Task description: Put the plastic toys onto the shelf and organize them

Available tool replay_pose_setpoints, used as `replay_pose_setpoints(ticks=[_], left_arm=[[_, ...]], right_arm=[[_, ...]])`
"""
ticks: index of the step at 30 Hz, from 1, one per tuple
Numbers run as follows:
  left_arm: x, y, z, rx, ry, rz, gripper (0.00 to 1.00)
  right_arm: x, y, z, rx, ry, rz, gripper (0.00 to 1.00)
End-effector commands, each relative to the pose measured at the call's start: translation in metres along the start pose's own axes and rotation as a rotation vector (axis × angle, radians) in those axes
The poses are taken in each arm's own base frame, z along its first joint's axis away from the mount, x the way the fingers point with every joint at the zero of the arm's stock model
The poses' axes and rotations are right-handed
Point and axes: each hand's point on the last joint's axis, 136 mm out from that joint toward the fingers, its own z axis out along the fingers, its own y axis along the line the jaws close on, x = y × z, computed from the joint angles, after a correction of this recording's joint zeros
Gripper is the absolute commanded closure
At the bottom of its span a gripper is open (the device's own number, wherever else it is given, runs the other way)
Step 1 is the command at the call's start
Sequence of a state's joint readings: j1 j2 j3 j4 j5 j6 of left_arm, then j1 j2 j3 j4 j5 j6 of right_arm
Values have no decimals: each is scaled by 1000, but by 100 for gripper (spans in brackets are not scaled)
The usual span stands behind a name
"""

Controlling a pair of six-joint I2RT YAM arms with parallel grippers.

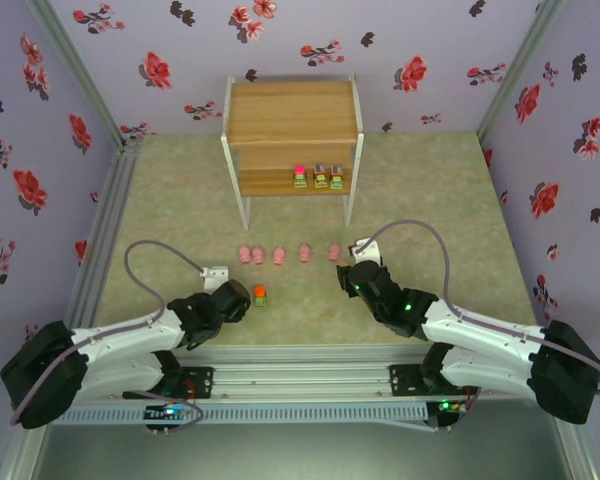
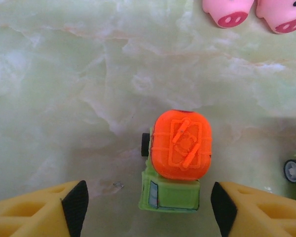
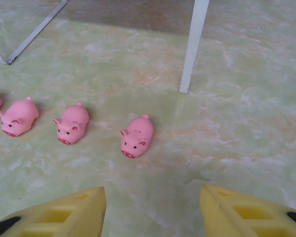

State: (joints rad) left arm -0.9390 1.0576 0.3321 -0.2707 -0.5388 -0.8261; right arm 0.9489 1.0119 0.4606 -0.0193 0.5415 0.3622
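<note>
The likeliest slip is at the orange-topped truck (image 2: pixel 180 158). The left fingers (image 2: pixel 75 202) stand open on either side of it, touching neither flank, but it sits nearer the right-hand one in the wrist view. That finger would meet it first, and since the truck is wheeled it could roll or twist away on the smooth desk (image 2: pixel 64 98). Another toy's wheel (image 2: pixel 292 171) shows just outside that same finger (a nudge there seems possible). The right fingers (image 3: pixel 69 212) are also apart with nothing between them. The nearest pig (image 3: pixel 136 136) lies ahead on the desk, rounded enough, I judge, to squirt out of an off-centre pinch, with a second pig (image 3: pixel 71 123) near it. As for room, the row of pigs (image 1: pixel 278 256) lies between the arms and the shelf (image 1: pixel 292 110), so a low carry could clip them. Three blocky toys (image 1: pixel 320 179) occupy the lower tier's middle and right. Its left part is open, though the top board above and a white leg (image 3: pixel 192 49) at each side hem the entry.
</note>
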Motion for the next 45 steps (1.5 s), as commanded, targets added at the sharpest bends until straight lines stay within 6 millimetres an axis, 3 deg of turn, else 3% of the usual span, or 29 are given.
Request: replay_pose_setpoints(ticks=[1,8,11,22,27,31,45], left_arm=[[-4,-2,3,9,-43,-25,32],[-8,-5,5,11,-64,-8,37],[3,3,10,-10,-51,10,39],[3,1,17,-18,-62,18,48],[3,0,18,-20,-64,36,47],[3,1,18,-20,-72,34,38],[-6,-6,22,-1,-109,83,43]], right_arm=[[-2,-1,-1,-3,-11,10,65],[-1,-1,0,0,-6,5,65],[-1,-1,0,0,-6,5,65],[0,-2,0,1,-6,5,66],[0,-1,0,0,-5,4,66],[0,-1,0,-3,-5,3,66],[0,-1,1,0,-4,3,66]])
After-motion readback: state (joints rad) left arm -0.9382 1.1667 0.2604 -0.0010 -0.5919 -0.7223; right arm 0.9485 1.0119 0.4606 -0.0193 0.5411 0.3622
